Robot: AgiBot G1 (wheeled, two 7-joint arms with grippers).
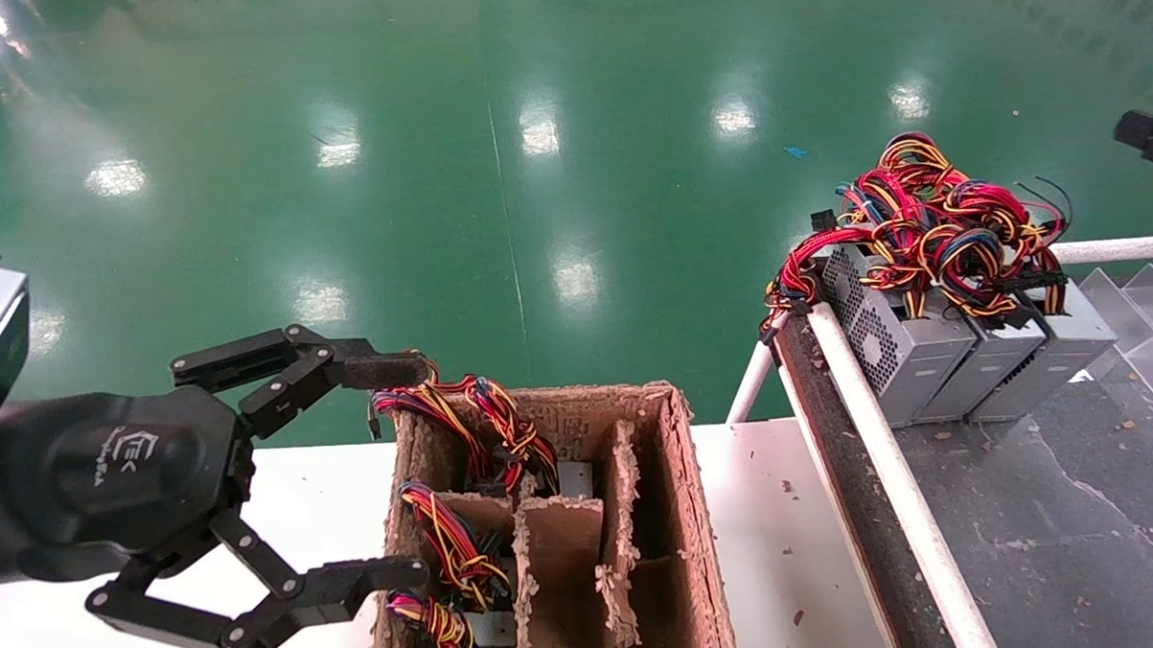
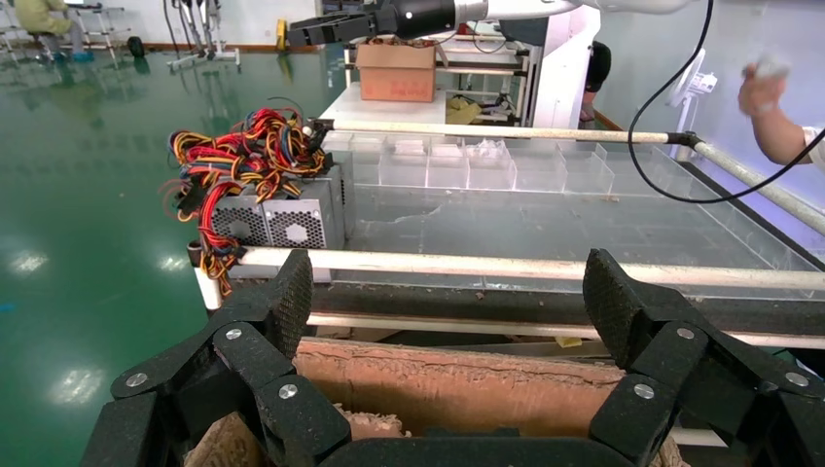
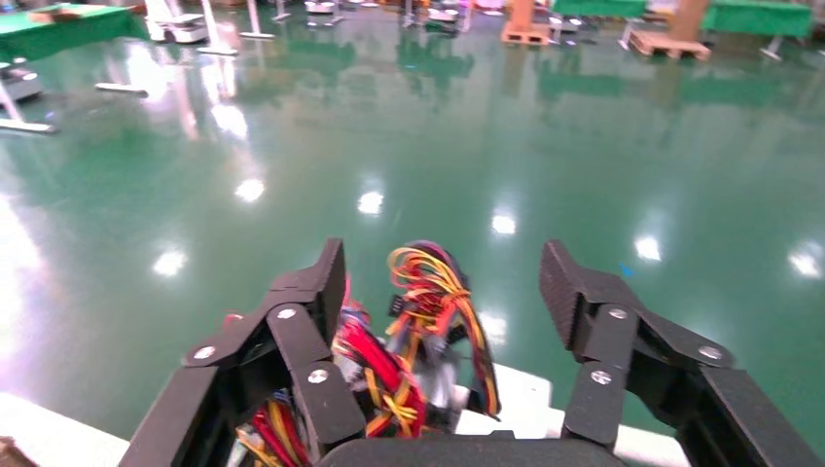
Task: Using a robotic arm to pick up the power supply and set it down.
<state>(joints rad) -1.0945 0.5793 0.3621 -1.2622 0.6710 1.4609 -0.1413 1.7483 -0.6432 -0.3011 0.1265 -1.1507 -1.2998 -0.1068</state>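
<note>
Claw of the left gripper (image 1: 394,471) is hovering spread wide at the cardboard box's (image 1: 694,530) left wall, the wired power supply (image 1: 481,441) lying just ahead inside; right gripper (image 3: 438,292), half open and still opening, is moving near another wire bunch.

Left gripper (image 1: 394,471) (fingers spread wide) hovers beside the cardboard box (image 1: 694,539) of wired units.

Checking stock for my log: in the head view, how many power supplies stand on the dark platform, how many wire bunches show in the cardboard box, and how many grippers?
Power supplies on the dark platform: 3
Wire bunches in the cardboard box: 3
Grippers: 2, left gripper and right gripper
Total: 8
</note>
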